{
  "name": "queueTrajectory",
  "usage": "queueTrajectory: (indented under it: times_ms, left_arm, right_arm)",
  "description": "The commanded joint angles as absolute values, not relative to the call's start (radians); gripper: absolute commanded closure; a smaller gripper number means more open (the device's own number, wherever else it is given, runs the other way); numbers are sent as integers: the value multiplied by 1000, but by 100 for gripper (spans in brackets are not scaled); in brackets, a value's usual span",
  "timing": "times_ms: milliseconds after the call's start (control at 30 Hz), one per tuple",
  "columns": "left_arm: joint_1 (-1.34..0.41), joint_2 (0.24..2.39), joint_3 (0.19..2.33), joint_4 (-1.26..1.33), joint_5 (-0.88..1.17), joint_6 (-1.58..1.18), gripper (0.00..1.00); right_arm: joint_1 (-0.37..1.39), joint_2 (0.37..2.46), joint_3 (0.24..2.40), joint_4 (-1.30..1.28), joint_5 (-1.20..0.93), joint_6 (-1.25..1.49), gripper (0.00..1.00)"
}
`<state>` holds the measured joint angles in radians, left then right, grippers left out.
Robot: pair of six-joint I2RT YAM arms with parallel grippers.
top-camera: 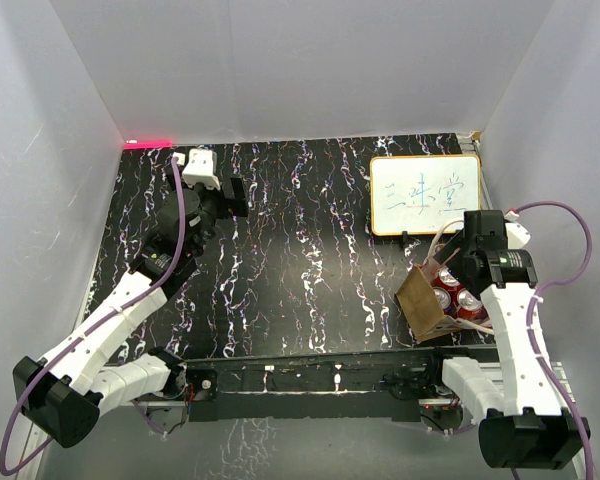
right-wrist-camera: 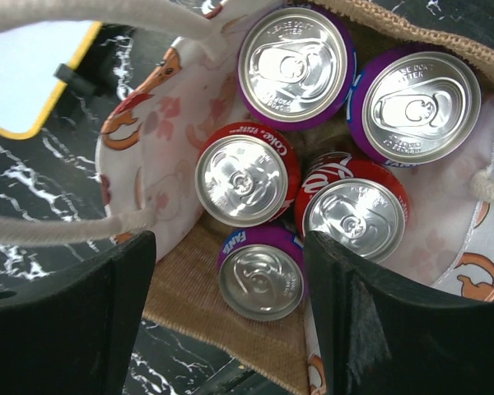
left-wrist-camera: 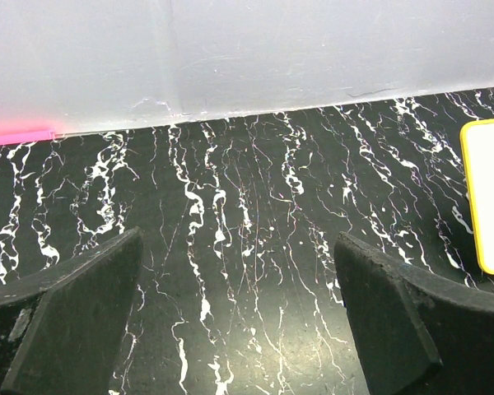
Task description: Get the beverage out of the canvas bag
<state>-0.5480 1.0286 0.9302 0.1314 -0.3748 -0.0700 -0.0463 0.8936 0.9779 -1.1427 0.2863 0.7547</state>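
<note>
The tan canvas bag [top-camera: 420, 300] stands at the table's right front, its mouth open. In the right wrist view its woven wall [right-wrist-camera: 206, 304] and cream handles [right-wrist-camera: 58, 232] show. Inside stand several cans: two red cola cans [right-wrist-camera: 245, 174] and three purple soda cans, the nearest purple can [right-wrist-camera: 261, 276] lying between my right fingers. My right gripper [right-wrist-camera: 230, 271] is open above the bag's mouth, touching no can. In the top view it [top-camera: 468, 268] hovers over the bag. My left gripper [left-wrist-camera: 239, 304] is open and empty above the far left of the table, also seen from above [top-camera: 230, 197].
A white board [top-camera: 425, 195] with a yellow frame and blue writing lies behind the bag; its edge shows in the left wrist view [left-wrist-camera: 487, 193]. A pink strip [top-camera: 148, 142] marks the far left corner. Grey walls enclose the black marbled table [top-camera: 300, 250].
</note>
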Motion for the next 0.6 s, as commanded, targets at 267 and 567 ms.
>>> queueTrajectory:
  times_ms: [267, 567]
  left_arm:
    - [-561, 1015, 920, 178, -407, -47, 3]
    - [-568, 1013, 916, 183, -416, -37, 3]
  right_arm:
    - [-51, 973, 963, -1059, 263, 883, 25]
    - [-50, 1025, 967, -1112, 323, 1074, 22]
